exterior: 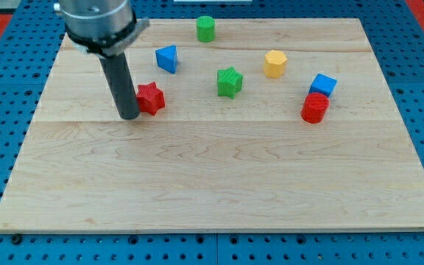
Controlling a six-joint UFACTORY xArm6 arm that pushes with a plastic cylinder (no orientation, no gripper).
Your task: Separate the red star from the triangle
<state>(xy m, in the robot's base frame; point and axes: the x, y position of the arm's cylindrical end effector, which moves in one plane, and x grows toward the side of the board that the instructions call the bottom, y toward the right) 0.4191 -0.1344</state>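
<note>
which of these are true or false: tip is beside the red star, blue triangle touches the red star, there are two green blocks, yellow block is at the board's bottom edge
1. My tip sits right beside the red star, on its left in the view. True.
2. The blue triangle touches the red star. False: a gap of bare board separates them.
3. Two green blocks are on the board. True: a green cylinder and a green star.
4. The yellow block lies at the board's bottom edge. False: it is in the upper half, right of the green star.

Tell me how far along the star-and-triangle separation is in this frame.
Done: the red star and blue triangle already sit apart, board showing between them. In hand: my tip is against the star's left side in the view. Left: widening the gap; the two are still close neighbours.
</note>
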